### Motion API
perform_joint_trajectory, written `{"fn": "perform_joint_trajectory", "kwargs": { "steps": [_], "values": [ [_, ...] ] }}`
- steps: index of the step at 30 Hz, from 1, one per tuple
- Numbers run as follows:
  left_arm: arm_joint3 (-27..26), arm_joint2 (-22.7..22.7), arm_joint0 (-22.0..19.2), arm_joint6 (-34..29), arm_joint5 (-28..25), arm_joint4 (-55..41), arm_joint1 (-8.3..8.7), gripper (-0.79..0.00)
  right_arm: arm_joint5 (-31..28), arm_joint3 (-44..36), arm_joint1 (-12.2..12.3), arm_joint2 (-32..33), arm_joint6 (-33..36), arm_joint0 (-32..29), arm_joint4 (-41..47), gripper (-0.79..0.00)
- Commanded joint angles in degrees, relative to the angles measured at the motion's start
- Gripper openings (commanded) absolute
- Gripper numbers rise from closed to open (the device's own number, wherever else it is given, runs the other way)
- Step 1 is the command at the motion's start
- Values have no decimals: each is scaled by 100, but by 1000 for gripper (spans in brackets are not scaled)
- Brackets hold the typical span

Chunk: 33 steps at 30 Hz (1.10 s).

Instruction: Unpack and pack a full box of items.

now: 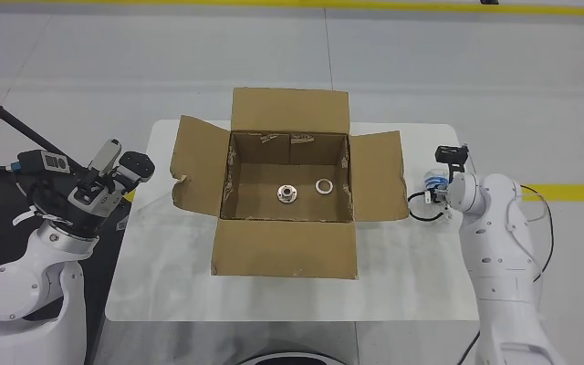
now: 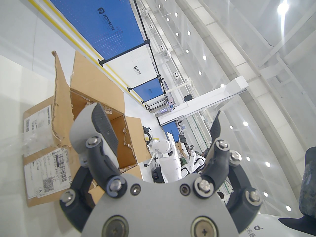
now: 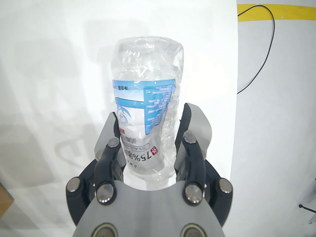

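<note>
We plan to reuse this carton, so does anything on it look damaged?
Yes. On the box, the flap facing the left gripper has a ragged, torn edge, and torn shreds cling along the far inner rim.

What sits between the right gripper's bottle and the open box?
A loop of black cable and the outfolded side flap of the box, lying low between them. The right gripper is opening around the bottle just beyond it; the box mouth is open, nothing visible above it.

A white rectangular surface with rounded corners (image 1: 155, 274) spans the middle of the frame. Directly on it, at centre, sits an open brown cardboard box (image 1: 283, 251), its four flaps splayed outward, the left one ragged-edged.
</note>
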Motion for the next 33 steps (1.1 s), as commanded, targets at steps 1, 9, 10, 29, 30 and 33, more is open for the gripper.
{"fn": "perform_joint_trajectory", "kwargs": {
  "steps": [1, 9, 10, 29, 30, 33],
  "values": [
    [0, 0, 0, 0, 0, 0, 0, 0, 1, -31, 5, 7, 22, -9, 0, -237],
    [0, 0, 0, 0, 0, 0, 0, 0, 13, -106, 26, 19, 169, -30, -62, -228],
    [0, 0, 0, 0, 0, 0, 0, 0, 16, -100, 29, 21, 188, -26, -77, -246],
    [0, 0, 0, 0, 0, 0, 0, 0, 89, -500, 77, 199, 64, -115, 7, 0],
    [0, 0, 0, 0, 0, 0, 0, 0, 75, -643, 80, 229, 28, -148, 72, 0],
    [0, 0, 0, 0, 0, 0, 0, 0, 45, -1189, 93, 312, -66, -278, 169, 0]
  ]
}}
